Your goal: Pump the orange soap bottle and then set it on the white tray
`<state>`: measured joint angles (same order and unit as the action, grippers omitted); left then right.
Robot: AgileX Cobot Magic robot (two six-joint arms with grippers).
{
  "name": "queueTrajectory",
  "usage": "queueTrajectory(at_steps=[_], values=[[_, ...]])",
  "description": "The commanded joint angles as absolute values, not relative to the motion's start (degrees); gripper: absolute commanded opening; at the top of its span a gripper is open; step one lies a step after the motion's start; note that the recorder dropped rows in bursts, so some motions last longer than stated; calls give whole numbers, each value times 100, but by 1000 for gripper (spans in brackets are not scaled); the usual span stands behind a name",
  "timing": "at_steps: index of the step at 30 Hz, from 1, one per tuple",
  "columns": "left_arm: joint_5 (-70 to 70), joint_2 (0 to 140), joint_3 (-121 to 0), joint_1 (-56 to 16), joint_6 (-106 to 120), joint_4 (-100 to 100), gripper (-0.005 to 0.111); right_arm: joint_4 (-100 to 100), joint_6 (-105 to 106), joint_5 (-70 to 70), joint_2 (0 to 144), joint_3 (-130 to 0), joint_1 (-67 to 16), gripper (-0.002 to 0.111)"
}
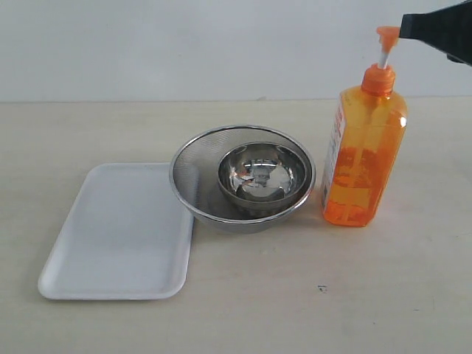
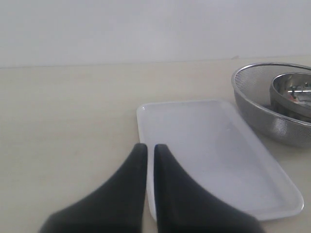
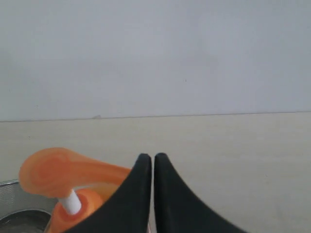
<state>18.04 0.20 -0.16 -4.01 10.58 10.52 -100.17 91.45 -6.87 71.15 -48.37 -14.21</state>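
Nearest us the white tray [image 1: 110,236] lies bare, so placing is left to do; behind it sit the nested steel bowls [image 1: 243,181]; beside them the orange soap bottle [image 1: 363,158] stands upright on the table [image 1: 295,295], apart from the tray; its pump head [image 1: 387,33] sits raised, with the right gripper [image 1: 405,28], jaws together, against it, so we judge pumping not yet done. Only the left wrist view shows the left gripper [image 2: 146,149], jaws together, near the tray's edge; the right wrist view shows the closed tips beside the pump head.
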Motion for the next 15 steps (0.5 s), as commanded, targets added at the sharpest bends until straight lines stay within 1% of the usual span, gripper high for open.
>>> queueTrajectory(at_steps=[1, 6, 15], values=[[1803, 0, 0, -389, 1080, 1050, 5, -9995, 9174, -448, 7210, -4869, -1371, 0], [1803, 0, 0, -389, 1080, 1050, 5, -9995, 9338, -883, 7122, -4869, -1371, 0], [1803, 0, 0, -389, 1080, 1050, 5, -9995, 9670, -806, 6584, -4660, -1371, 0]])
